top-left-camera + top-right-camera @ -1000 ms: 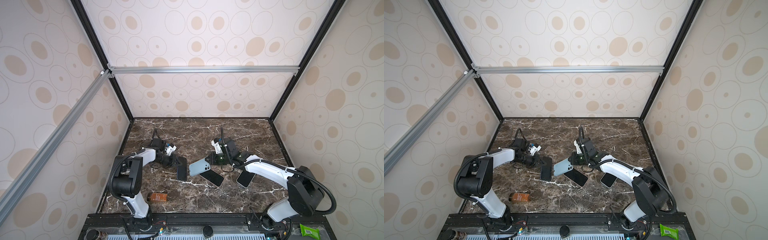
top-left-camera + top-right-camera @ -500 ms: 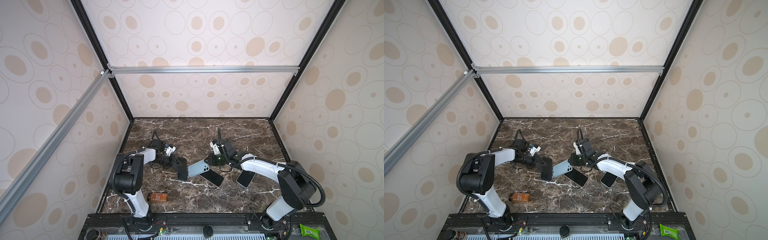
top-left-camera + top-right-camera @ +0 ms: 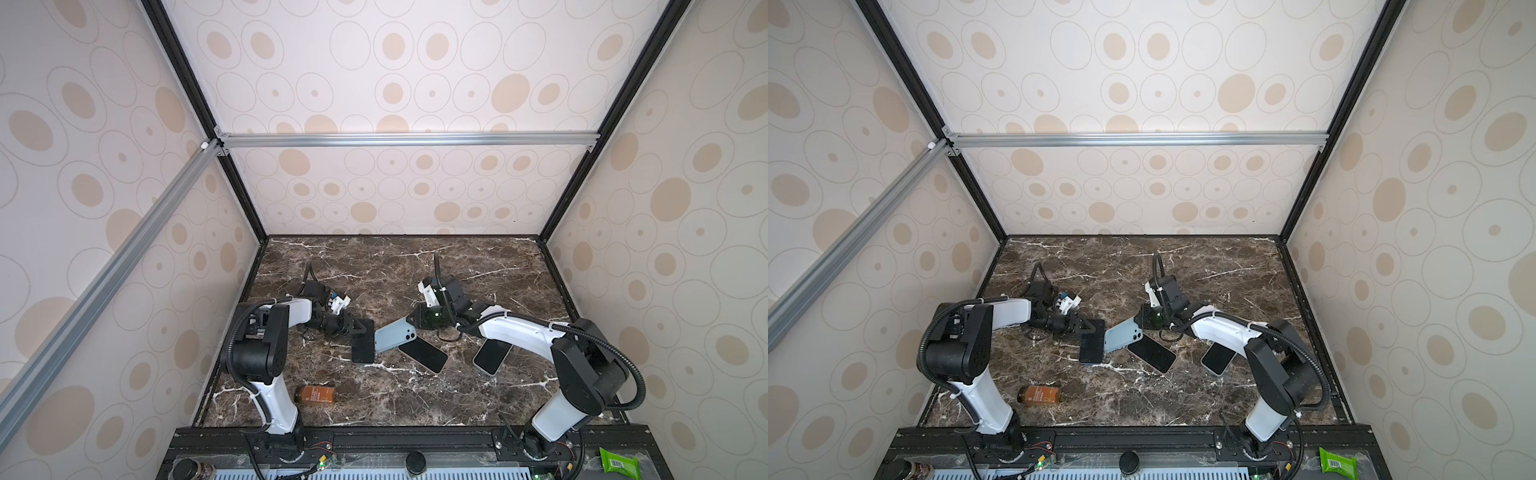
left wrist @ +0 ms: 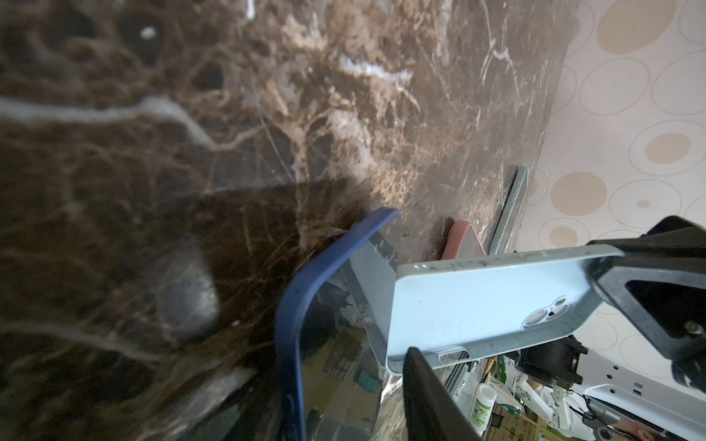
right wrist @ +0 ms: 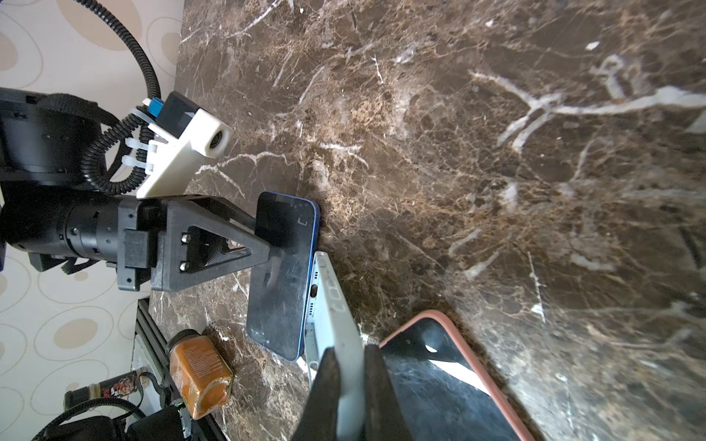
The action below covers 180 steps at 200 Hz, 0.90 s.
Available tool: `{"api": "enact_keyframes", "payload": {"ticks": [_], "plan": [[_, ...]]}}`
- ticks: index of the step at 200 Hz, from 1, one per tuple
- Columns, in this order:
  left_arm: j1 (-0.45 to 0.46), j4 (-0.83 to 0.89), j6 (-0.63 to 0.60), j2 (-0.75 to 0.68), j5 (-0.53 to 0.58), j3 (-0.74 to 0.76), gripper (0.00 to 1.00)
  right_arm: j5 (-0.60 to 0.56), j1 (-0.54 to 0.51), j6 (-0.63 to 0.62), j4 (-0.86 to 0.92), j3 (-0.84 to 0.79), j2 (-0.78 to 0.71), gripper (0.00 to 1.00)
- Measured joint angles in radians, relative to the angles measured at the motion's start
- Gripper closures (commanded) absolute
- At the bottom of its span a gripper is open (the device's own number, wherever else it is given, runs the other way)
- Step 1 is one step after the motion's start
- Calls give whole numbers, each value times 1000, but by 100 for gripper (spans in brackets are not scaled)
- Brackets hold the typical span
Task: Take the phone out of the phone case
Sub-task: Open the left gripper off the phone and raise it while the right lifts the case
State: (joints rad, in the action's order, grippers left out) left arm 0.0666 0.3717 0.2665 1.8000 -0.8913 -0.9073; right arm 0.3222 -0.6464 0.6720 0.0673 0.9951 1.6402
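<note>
**Already apart: phone lies beside its case**

Firmly closed, the right gripper [image 5: 349, 366] pinches the light blue phone case [image 5: 332, 305] between its two fingers, one on each face, at the end with the camera cut-out. The case hangs tilted. Its held end is raised, and its free end, the one with the port opening, is down by the marble tabletop [image 3: 415, 270].

Just beside that free end lies the phone [image 5: 280, 298], dark screen up with a deep blue edge, on the marble and outside the case. In both top views the case's low corner overlaps the phone's edge, but whether the two touch cannot be told.

Opposite, the left gripper [image 5: 273, 246] reaches in low over the table. One finger lies over the screen at the end of the phone farther from the front edge. The other finger is hidden by the phone in the right wrist view, and the left wrist view is too blurred close in to help. Its jaws straddle that end of the phone, but they stand open and do not grip it.

Further out, a phone in a pink case [image 5: 439, 382] lies screen up near the right gripper's fingers, on the side away from the blue-edged phone. A white-edged phone [image 3: 492, 358] lies partly under the right arm. An amber bottle [image 5: 200, 362] lies on its side near the front edge, apart from the phones.
</note>
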Motion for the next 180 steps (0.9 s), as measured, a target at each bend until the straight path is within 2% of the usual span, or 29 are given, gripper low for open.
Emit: {"api": "enact_keyframes", "payload": {"ticks": [36,61,87,106,122,149,180], "plan": [[-4,0,1,-26,43,0,40,0,0,-3,8,5,0,100],[-6,5,4,-90,169,5,37,0,0,-11,26,5,-5,100],[-13,27,2,-215,297,4,36,-5,0,-43,72,7,-64,100],[-4,36,-15,-360,359,-7,36,-15,0,-77,109,19,-152,100],[24,11,-39,-510,431,-20,34,-31,2,-113,134,39,-243,100],[132,-67,-85,-765,525,-39,32,-73,8,-176,134,47,-393,100],[248,-126,-114,-871,550,-97,31,-121,16,-273,229,135,-479,100]]}}
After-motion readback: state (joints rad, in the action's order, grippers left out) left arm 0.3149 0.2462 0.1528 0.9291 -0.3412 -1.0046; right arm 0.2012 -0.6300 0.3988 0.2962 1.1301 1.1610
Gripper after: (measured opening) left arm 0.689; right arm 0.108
